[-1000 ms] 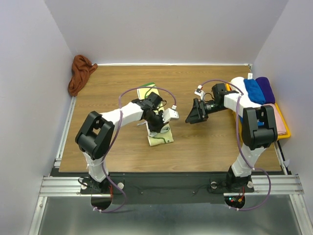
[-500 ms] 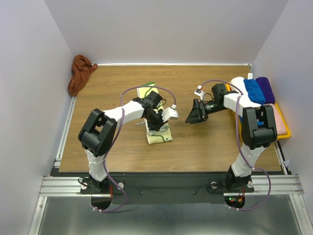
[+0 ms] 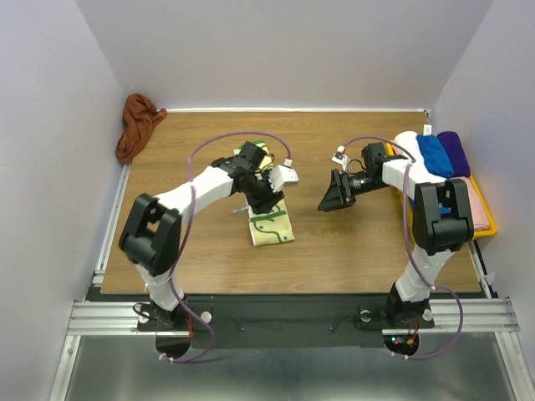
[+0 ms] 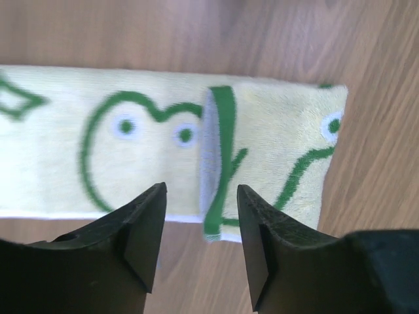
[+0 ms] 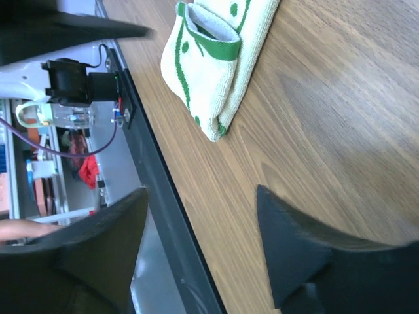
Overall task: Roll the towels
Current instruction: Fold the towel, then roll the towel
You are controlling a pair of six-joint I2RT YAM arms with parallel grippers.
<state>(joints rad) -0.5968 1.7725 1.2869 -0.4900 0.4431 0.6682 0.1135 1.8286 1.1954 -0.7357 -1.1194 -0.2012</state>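
Cream towel (image 3: 272,224) is laid w/ long axis near-far on bench (image 3: 376,242). L pincer (image 3: 262,189) is poised over its mid, jaws parted, empty. R pincer (image 3: 331,194) is spread wide, empty, farther off.

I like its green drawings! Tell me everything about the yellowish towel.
The towel is pale yellow, soft, fluffy cloth with green curls and dots ringed white. It lies folded into a long flat strip on the wooden table, a small flap turned up. The left tool hangs open above it.
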